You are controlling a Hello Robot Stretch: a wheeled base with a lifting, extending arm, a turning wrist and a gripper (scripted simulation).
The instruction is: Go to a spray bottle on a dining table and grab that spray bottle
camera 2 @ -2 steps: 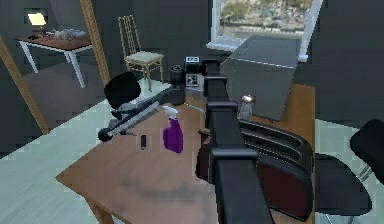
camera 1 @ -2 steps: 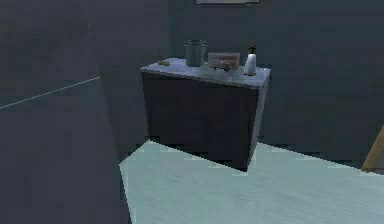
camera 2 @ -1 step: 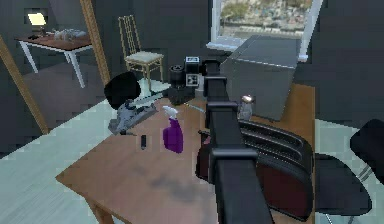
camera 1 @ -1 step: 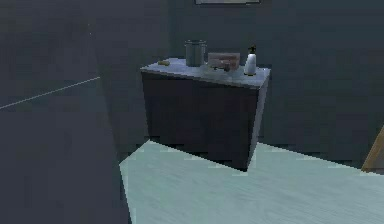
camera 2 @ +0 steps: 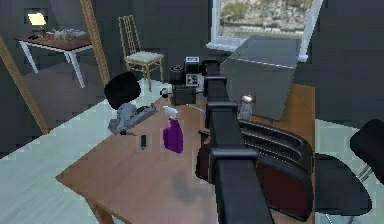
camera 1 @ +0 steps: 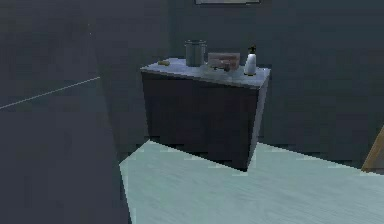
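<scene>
In the arm side view, nearest us, the arm point(camera 2: 235, 170) rises from the bottom edge across the wooden tabletop point(camera 2: 120, 180). At its 9 o'clock, just beside it, the purple bottle point(camera 2: 172, 134) stands upright on the tabletop. A small dark thing point(camera 2: 142, 142) lies at the bottle's 9 o'clock. Farther out, at the bottle's 12 o'clock, we see the claw point(camera 2: 183, 92), dark against things lying on the tabletop. We cannot tell whether it holds anything. A black chair point(camera 2: 122, 90) sits at the claw's 9 o'clock and a grey box point(camera 2: 262, 62) at its 2 o'clock. Beyond them are a pale chair point(camera 2: 142, 60) and a window point(camera 2: 265, 15).

In the forward view, a dark cabinet point(camera 1: 205, 110) carries a pot point(camera 1: 195, 52) and a white container point(camera 1: 251, 63). We judge these no part of our task.

We judge the drive done and the reach in hand. The claw looks to lie farther out than the bottle. The next move therefore likely calls for drawing the arm in and nudging the base until the claw lines up with the bottle, then taking hold.
</scene>
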